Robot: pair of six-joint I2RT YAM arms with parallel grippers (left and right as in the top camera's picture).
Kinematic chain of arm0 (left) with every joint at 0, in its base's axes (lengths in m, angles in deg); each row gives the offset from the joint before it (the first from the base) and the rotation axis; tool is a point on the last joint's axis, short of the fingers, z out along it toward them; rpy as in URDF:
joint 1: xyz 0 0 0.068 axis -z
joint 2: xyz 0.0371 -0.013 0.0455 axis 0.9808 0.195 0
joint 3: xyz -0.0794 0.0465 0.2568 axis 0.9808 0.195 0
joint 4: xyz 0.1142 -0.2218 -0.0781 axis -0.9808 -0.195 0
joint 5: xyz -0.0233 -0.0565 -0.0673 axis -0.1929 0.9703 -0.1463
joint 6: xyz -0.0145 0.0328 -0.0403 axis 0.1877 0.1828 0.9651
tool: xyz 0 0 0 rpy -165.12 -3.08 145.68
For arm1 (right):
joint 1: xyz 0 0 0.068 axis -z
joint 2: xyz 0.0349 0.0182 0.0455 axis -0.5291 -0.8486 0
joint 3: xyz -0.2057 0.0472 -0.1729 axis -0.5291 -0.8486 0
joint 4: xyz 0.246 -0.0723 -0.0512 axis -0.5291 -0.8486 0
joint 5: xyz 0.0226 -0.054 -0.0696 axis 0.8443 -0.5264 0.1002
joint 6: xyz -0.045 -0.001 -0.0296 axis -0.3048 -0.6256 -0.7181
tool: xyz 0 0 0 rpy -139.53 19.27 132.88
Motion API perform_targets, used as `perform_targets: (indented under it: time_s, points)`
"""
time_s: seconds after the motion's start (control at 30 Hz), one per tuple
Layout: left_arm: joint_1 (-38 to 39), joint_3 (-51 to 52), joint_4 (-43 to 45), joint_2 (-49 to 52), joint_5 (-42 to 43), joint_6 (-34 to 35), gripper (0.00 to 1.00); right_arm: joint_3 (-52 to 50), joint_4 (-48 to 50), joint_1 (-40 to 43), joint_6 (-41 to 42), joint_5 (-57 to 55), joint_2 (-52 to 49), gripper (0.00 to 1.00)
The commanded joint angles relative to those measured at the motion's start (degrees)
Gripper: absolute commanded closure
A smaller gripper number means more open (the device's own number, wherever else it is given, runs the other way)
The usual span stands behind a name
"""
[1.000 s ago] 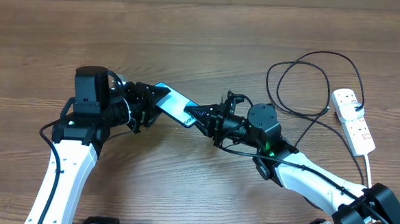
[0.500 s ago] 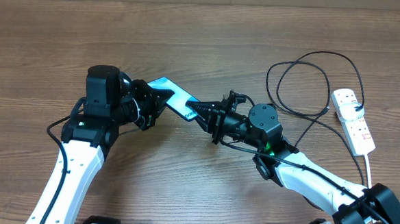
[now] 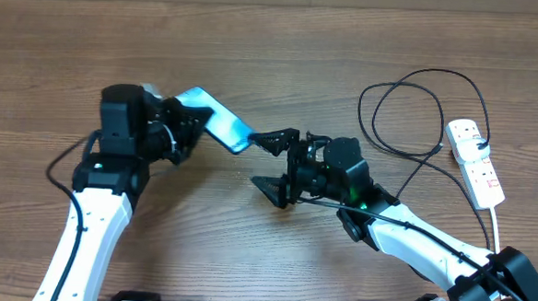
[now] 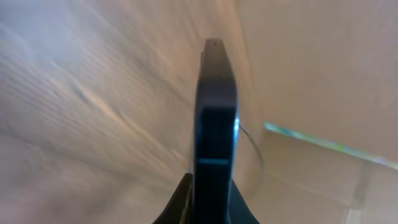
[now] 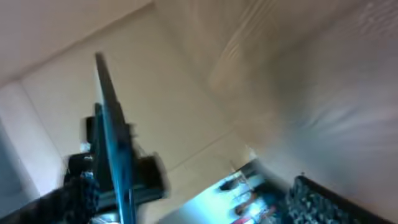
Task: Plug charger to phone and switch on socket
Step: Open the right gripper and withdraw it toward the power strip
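Observation:
The phone shows its light blue screen and hangs tilted above the table, with my left gripper shut on its left end. In the left wrist view the phone stands edge-on between the jaws of the left gripper. My right gripper is open just right of the phone's free end, with nothing between its fingers. From the right wrist the phone is a thin blue edge at the left. The charger lies in black loops at the right; its plug tip cannot be made out. The socket lies at the far right.
The socket's thick white cord runs down toward the front right. The right arm stretches from the front right corner over part of the black cable. Bare wooden table lies behind both arms.
My right gripper went from shut at the phone's end to wide open. The left gripper closed on the phone and carried it to the left, away from the right fingers.

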Motion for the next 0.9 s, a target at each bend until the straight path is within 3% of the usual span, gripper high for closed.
perform_targets:
  time_s: [0.0, 0.1, 0.2, 0.3, 0.4, 0.5, 0.7, 0.87]
  points:
    - [-2.73, -0.63, -0.96, 0.26, 0.63, -16.85, 0.96, 0.68, -1.64, 0.28, -27.32, -10.73, 0.52, 0.00]
    - [-6.21, -0.63, -1.68, 2.16, 17.14, -23.67, 0.96, 0.81, -5.03, 1.40, -45.44, -15.10, 1.11, 0.01]
    - [-8.15, -0.63, -4.13, 5.38, 29.20, -31.26, 0.96, 3.61, -16.39, 4.28, -49.90, -16.85, 3.41, 0.01]
    - [-8.63, -0.63, -7.56, 9.60, 35.89, -35.95, 0.96, 10.32, -34.42, 7.61, -54.77, -22.53, 6.51, 0.01]
    - [-8.17, -0.63, -7.61, 14.43, 40.19, -37.11, 0.96, 18.25, -54.64, 10.23, -55.21, -33.79, 8.50, 0.00]
    - [-7.91, -0.63, -6.45, 18.69, 41.64, -37.22, 0.96, 24.41, -68.98, 13.33, -55.21, -40.46, 8.63, 0.01]
    - [-6.56, -0.63, -4.50, 24.06, 44.94, -37.33, 0.96, 24.90, -77.77, 25.57, -51.54, -40.65, 7.19, 0.00]
    - [-5.95, -0.63, -3.98, 24.70, 45.03, -38.01, 0.96, 24.90, -74.16, 33.20, -54.86, -39.65, 3.93, 0.16]
